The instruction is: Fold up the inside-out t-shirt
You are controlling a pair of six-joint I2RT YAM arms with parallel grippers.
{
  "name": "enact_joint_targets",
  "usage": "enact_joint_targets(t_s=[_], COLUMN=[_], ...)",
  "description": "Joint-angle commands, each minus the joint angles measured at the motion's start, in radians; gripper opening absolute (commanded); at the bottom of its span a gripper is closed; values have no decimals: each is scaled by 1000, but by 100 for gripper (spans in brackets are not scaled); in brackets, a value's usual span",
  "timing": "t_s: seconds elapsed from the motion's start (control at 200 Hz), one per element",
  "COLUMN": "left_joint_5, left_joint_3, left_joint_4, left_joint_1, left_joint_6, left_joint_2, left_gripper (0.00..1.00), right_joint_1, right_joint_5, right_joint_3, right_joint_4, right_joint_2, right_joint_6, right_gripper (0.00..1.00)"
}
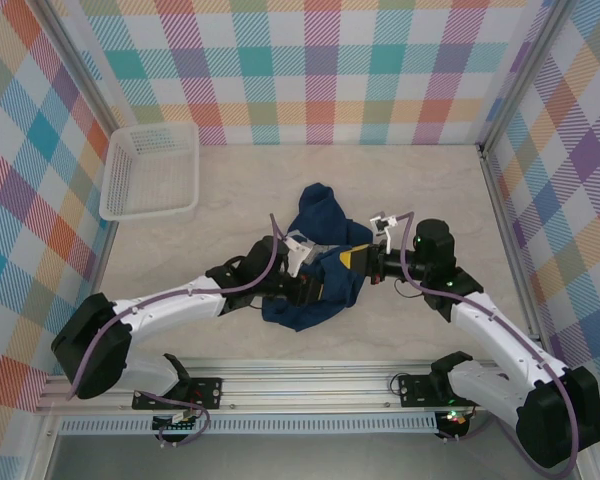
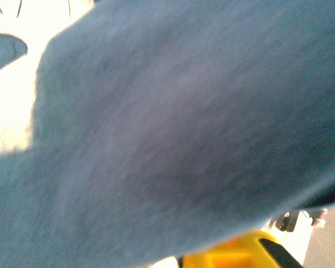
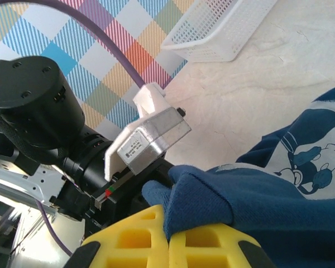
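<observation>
White basket (image 1: 150,175) stands well apart from t-shirt (image 1: 315,215).

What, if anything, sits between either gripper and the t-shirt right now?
Nothing visible does. The right gripper is shut on a fold of the t-shirt. The left gripper is right against the cloth, which drapes over its camera. The white basket stands well apart, at the far left.

T-shirt (image 1: 315,275): 1, navy, w/ 1 pale cartoon print (image 3: 315,167). White mesh basket (image 1: 150,172): 1. Robot arms: 2, i.e. L arm (image 1: 170,300) + R arm (image 1: 490,330). Purple cables: 2, 1 per arm. R gripper (image 3: 167,243): 2 yellow fingers (image 3: 131,240). Table (image 1: 240,180): 1. Plaid walls: 3.
</observation>
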State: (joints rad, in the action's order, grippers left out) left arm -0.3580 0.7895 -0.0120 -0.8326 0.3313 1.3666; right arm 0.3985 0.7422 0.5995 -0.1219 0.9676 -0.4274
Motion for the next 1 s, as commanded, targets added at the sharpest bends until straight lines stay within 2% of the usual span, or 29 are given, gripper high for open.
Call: enact_joint_targets(t_s=[0.0, 0.035, 0.2, 0.4, 0.545, 0.63, 0.745, 0.86, 0.995], left_joint_5=[13, 32, 114, 244, 245, 229, 203, 180, 159], left_joint_3=[43, 40, -29, -145, -167, -181, -198, -203, -189], left_joint_4=[55, 59, 89, 167, 186, 207, 228, 235, 219], left_joint_1=[7, 9, 25, 57, 59, 58, 58, 59, 58], left_joint_6=[2, 2, 0, -17, -59, -74, -94, -103, -108], left_joint_2=[-16, -31, -176, -428, -466, -462, -460, -456, -440], left_gripper=[5, 0, 0, 0, 0, 0, 0, 0, 0], right_joint_1=[-6, -6, -25, -29, 14, 72, 117, 151, 232], right_joint_5=[-16, -28, -130, -200, -189, -263, -395, -451, -481], right_joint_3=[-13, -15, -39, -140, -191, -172, -119, -88, -23], right_joint_4=[4, 26, 98, 29, -44, 47, 192, 238, 271], right_joint_2=[-35, -44, -128, -197, -169, -149, -182, -237, -192], right_joint_6=[25, 35, 48, 21, 12, 61, 114, 150, 188], right_gripper=[0, 0, 0, 0, 8, 25, 39, 45, 45])
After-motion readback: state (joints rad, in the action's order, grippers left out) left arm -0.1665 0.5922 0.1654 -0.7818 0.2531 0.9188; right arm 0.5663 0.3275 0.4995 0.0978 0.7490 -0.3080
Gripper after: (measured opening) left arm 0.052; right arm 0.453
